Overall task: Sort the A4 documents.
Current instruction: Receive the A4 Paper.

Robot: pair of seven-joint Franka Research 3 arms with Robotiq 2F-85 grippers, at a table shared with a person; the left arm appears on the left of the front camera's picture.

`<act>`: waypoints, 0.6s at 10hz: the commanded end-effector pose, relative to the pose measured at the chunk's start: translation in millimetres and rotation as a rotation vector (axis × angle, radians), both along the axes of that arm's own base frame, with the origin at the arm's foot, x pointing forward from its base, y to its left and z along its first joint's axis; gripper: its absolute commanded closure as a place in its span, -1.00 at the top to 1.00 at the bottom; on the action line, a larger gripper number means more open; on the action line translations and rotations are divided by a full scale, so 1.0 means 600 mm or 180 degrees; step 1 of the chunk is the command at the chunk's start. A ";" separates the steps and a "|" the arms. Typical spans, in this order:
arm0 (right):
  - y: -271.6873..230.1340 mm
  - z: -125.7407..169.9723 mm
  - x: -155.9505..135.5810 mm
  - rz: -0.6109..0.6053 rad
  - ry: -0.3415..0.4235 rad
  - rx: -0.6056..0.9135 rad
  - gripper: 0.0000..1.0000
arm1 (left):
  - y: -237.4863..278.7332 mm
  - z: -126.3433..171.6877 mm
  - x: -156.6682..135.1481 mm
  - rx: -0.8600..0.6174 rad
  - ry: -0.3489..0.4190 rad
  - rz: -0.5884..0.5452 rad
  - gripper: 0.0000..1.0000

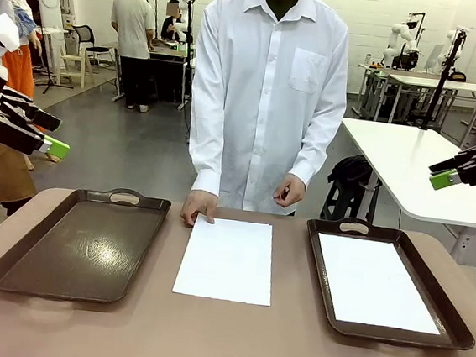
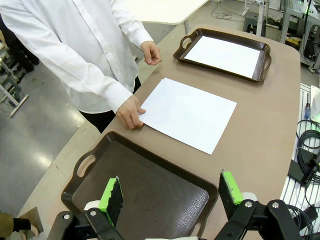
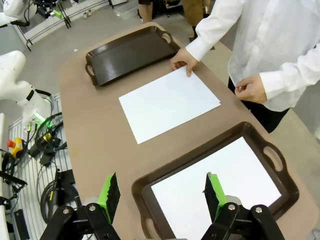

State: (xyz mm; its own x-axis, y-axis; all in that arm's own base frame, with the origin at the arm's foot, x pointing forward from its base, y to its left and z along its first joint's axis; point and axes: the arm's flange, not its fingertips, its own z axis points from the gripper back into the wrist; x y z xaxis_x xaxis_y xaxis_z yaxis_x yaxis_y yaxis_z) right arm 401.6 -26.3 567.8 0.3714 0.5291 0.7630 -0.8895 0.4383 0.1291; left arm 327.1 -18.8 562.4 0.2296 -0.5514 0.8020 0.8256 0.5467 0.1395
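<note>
Thin white A4 paper sheet (image 1: 226,259): light, floppy, probably best pinched at its near edge; left end effector (image 2: 171,187), right end effector (image 3: 162,190) spread, empty.

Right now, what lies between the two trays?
A small stack of white sheets flat on the table, a person's hand on its far corner, seen in front view.

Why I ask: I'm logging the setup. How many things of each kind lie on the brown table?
Plain white rectangular A4 paper sheets: at least 3
Dark brown rectangular handled trays: 2
Total: at least 5
</note>
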 end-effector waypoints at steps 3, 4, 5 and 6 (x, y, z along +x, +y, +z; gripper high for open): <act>0.001 -0.001 0.000 0.0005 0.0002 0.0002 0.78 | 0.001 -0.003 0.004 -0.0016 -0.0016 -0.0029 1.00; 0.001 -0.001 0.000 0.0005 0.0002 0.0002 0.78 | 0.001 -0.003 0.004 -0.0016 -0.0016 -0.0029 1.00; 0.001 -0.001 0.000 0.0005 0.0002 0.0002 0.78 | 0.001 -0.003 0.004 -0.0016 -0.0016 -0.0029 1.00; 0.001 -0.001 0.000 0.0005 0.0002 0.0002 0.78 | 0.001 -0.003 0.004 -0.0016 -0.0016 -0.0029 1.00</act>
State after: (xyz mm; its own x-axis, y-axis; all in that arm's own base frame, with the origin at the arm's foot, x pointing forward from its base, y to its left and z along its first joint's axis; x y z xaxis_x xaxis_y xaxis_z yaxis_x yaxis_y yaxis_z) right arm 401.6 -26.3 567.8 0.3714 0.5291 0.7630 -0.8895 0.4383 0.1291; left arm 327.1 -18.8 562.4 0.2296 -0.5514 0.8021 0.8256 0.5467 0.1395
